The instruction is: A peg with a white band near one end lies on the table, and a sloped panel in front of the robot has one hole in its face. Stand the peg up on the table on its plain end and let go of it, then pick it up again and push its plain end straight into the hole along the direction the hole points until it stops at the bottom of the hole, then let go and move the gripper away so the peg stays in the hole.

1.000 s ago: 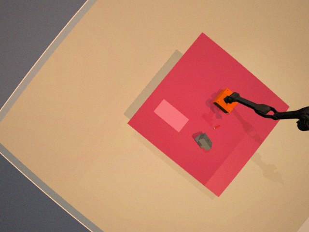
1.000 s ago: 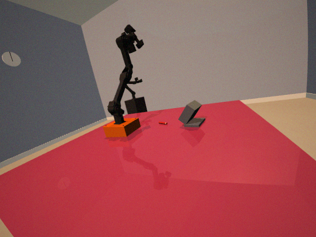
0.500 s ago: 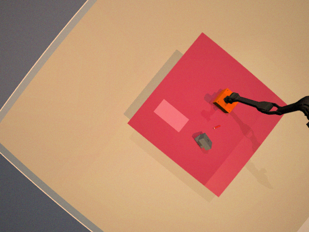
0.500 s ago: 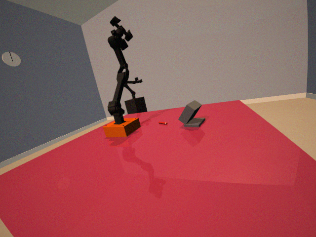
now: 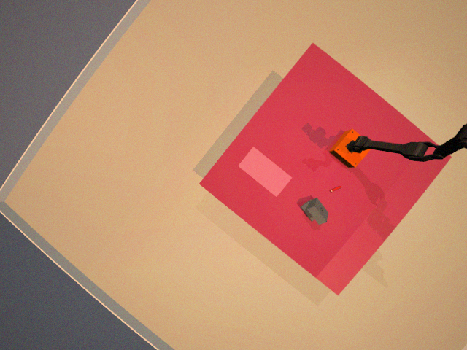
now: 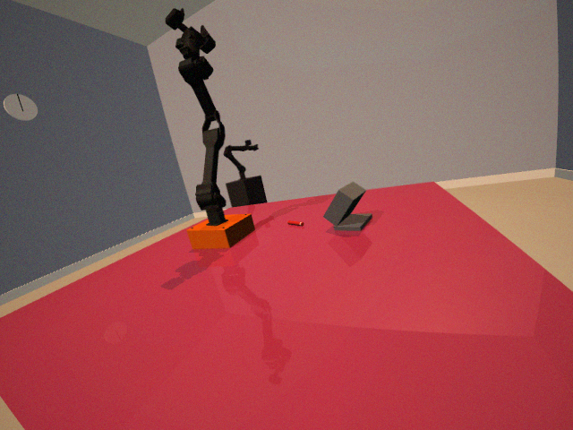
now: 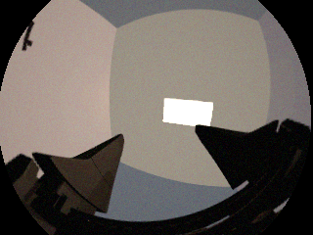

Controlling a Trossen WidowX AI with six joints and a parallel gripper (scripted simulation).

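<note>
The red peg (image 5: 335, 188) (image 6: 295, 223) lies on its side on the red table (image 5: 301, 90) (image 6: 370, 389). Its white band is at the end away from the robot base. The grey sloped panel (image 5: 315, 214) (image 6: 343, 203) stands near the peg on a flat foot. A small dark spot (image 5: 321, 209) on its upper side looks like the hole; I cannot see the hole in the exterior view. My gripper (image 6: 192, 19) (image 7: 160, 133) is open and empty, high above the table and far from the peg. It points upward, with the ceiling between its fingers in the wrist view, and is outside the top view.
The arm rises from an orange base block (image 5: 345, 152) (image 6: 210, 238). A paler rectangle (image 5: 264, 171) shows on the table. A black box (image 6: 247, 190) with a small dark arm stands behind the table. A bright ceiling panel (image 7: 188, 112) shows in the wrist view.
</note>
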